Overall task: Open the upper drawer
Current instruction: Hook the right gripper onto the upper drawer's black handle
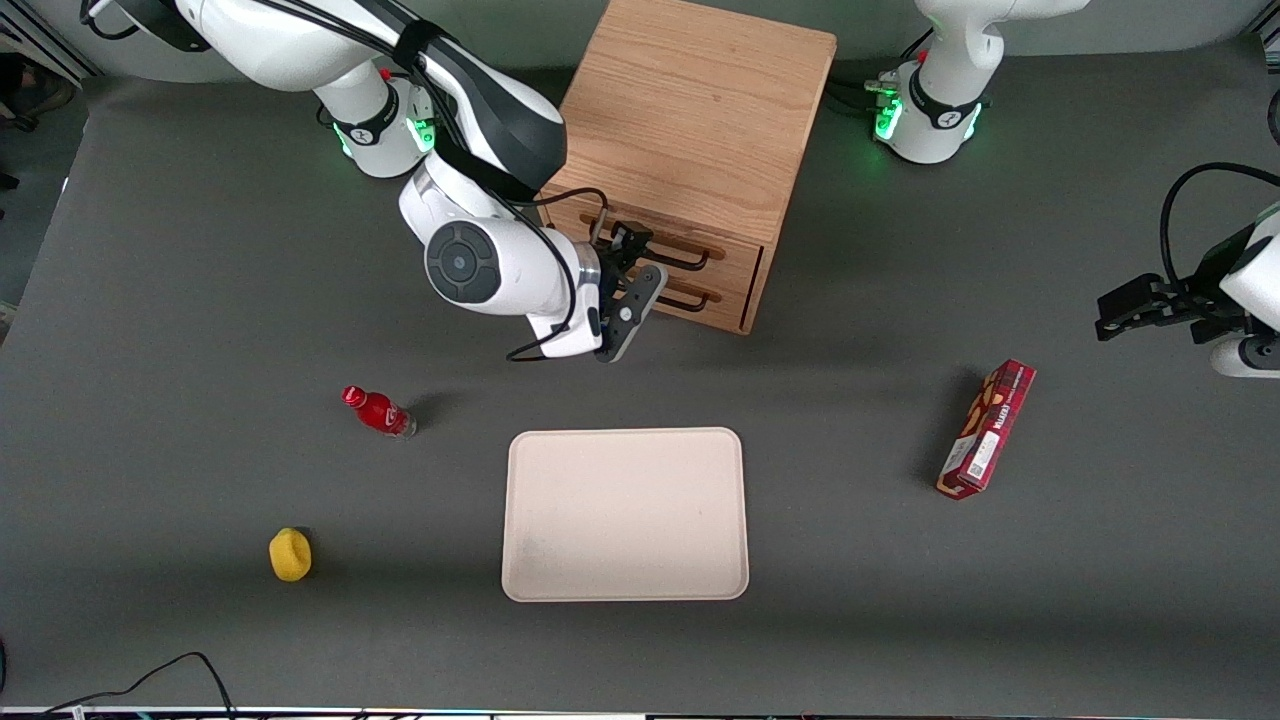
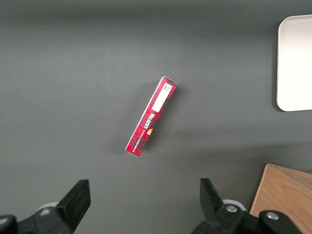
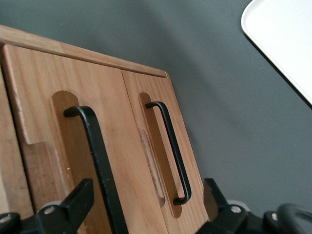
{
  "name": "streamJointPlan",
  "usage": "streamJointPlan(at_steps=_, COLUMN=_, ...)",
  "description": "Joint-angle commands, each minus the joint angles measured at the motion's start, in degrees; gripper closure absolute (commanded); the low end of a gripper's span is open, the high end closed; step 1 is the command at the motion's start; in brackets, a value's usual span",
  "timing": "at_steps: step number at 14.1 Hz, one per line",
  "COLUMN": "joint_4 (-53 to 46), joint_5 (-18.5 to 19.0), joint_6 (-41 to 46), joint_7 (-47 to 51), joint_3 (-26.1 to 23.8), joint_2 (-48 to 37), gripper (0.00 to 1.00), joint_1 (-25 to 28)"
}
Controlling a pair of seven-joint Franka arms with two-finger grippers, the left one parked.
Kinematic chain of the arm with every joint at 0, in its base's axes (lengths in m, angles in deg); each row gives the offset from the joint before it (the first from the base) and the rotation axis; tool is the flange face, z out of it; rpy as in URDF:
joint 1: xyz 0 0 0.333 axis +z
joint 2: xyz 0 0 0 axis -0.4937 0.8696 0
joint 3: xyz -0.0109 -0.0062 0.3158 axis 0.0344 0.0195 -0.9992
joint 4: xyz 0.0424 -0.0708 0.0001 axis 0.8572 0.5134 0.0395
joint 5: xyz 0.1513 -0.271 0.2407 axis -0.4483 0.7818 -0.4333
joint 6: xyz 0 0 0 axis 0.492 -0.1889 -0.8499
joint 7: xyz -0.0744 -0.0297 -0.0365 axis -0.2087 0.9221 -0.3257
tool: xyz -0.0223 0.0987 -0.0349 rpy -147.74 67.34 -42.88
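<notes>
The upper drawer [image 1: 738,262] is the top one of two light oak drawers in the wooden cabinet [image 1: 690,110]; it sits flush and shut. Its black wire handle [image 1: 698,262] runs along the front. My right gripper [image 1: 638,265] is right in front of the drawer fronts, at the handles' height. In the right wrist view the upper drawer [image 3: 39,97] and its thick black handle [image 3: 95,156] are close up. The gripper [image 3: 146,195] is open, and both black fingers [image 3: 80,197] stand wide apart. The upper handle and the bottom drawer's handle [image 3: 173,146] both lie between them, untouched.
A beige tray [image 1: 625,515] lies nearer to the front camera than the cabinet. A red bottle [image 1: 380,411] and a yellow object [image 1: 290,554] lie toward the working arm's end. A red box [image 1: 987,428] lies toward the parked arm's end.
</notes>
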Motion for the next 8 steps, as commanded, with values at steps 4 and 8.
streamJointPlan(at_steps=4, joint_4=0.80, joint_5=1.09, joint_6=-0.32, joint_7=-0.29, joint_3=-0.72, joint_2=0.95, gripper=0.00, joint_1=0.76)
streamJointPlan(at_steps=8, joint_4=2.47, joint_5=1.09, joint_6=-1.63, joint_7=-0.37, joint_3=-0.98, joint_2=0.95, gripper=0.00, joint_1=0.84)
